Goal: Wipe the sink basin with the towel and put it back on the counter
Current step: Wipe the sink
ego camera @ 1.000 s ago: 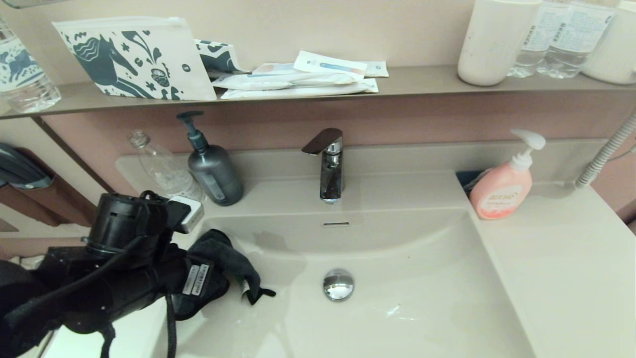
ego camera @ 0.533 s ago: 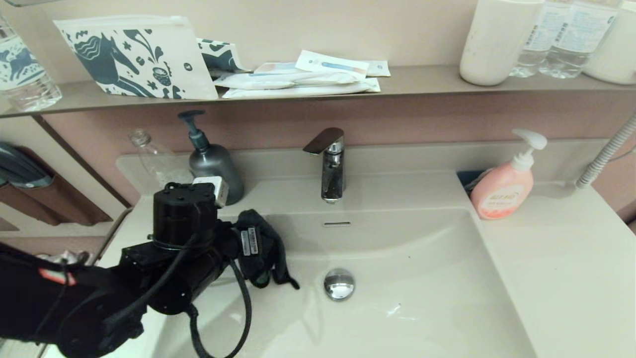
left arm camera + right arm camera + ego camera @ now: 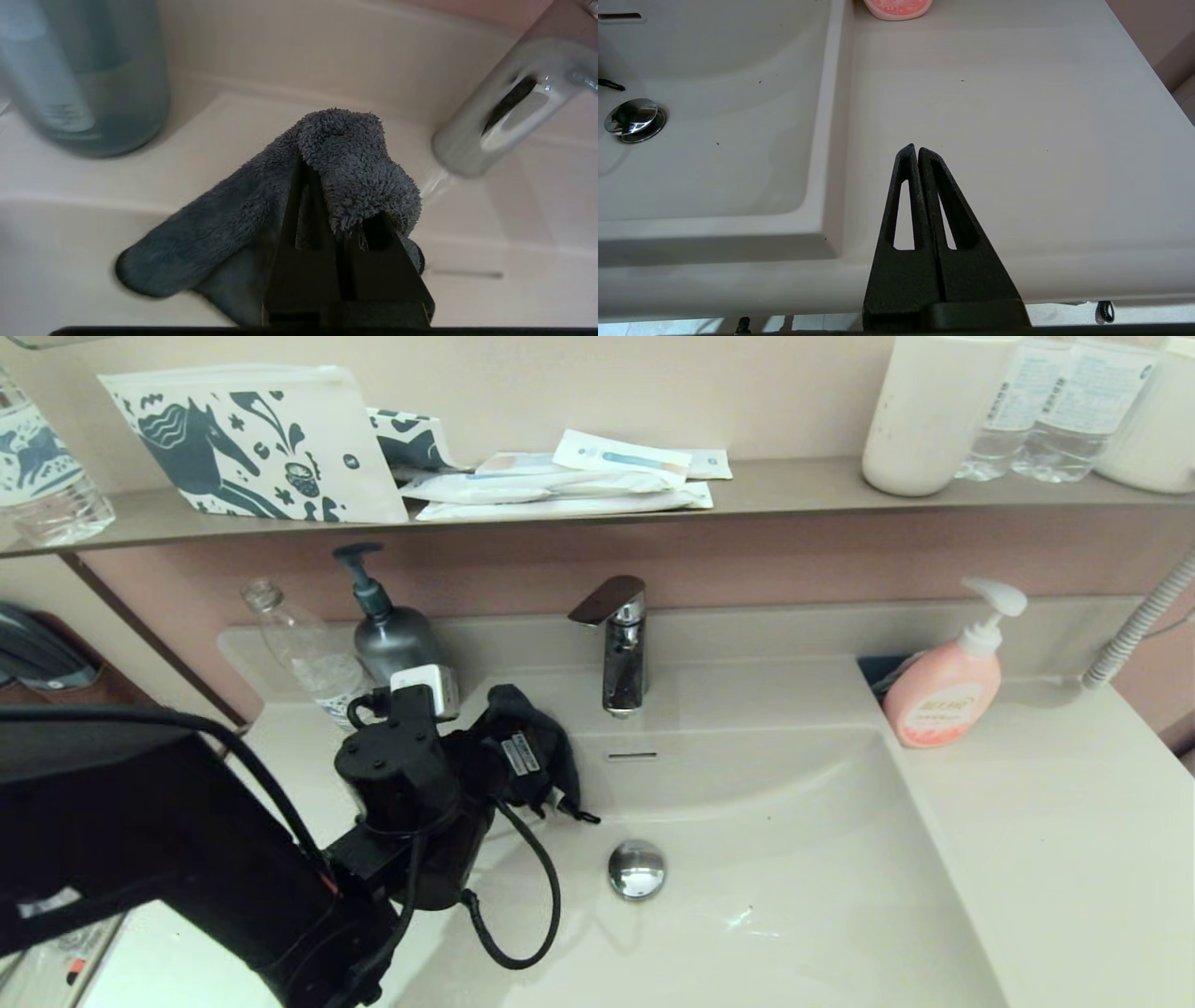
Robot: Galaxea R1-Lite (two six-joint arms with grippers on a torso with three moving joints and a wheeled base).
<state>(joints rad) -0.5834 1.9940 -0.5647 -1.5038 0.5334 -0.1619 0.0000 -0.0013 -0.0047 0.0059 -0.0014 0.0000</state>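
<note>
My left gripper point(image 3: 537, 747) point(image 3: 327, 172) is shut on the towel point(image 3: 546, 733) point(image 3: 345, 158), a dark grey fluffy cloth bunched over its fingertips. It holds the towel at the back left rim of the sink basin point(image 3: 747, 859), between the grey pump bottle and the faucet. Part of the cloth hangs down toward the basin wall. The chrome drain plug point(image 3: 637, 870) point(image 3: 631, 119) lies to the right of the arm. My right gripper point(image 3: 917, 151) hovers shut and empty over the counter point(image 3: 1055, 821) point(image 3: 1008, 116) right of the basin; the head view does not show it.
A chrome faucet point(image 3: 621, 649) point(image 3: 504, 107) stands at the basin's back edge. A grey pump bottle point(image 3: 392, 639) point(image 3: 88, 74) and a clear bottle point(image 3: 303, 653) sit at the back left. A pink soap dispenser point(image 3: 948, 686) stands back right. The wall shelf point(image 3: 803, 485) carries packets and bottles.
My left arm carried the towel from the basin's left side up and rightward to the back rim near the faucet. The right gripper's earlier position is not shown.
</note>
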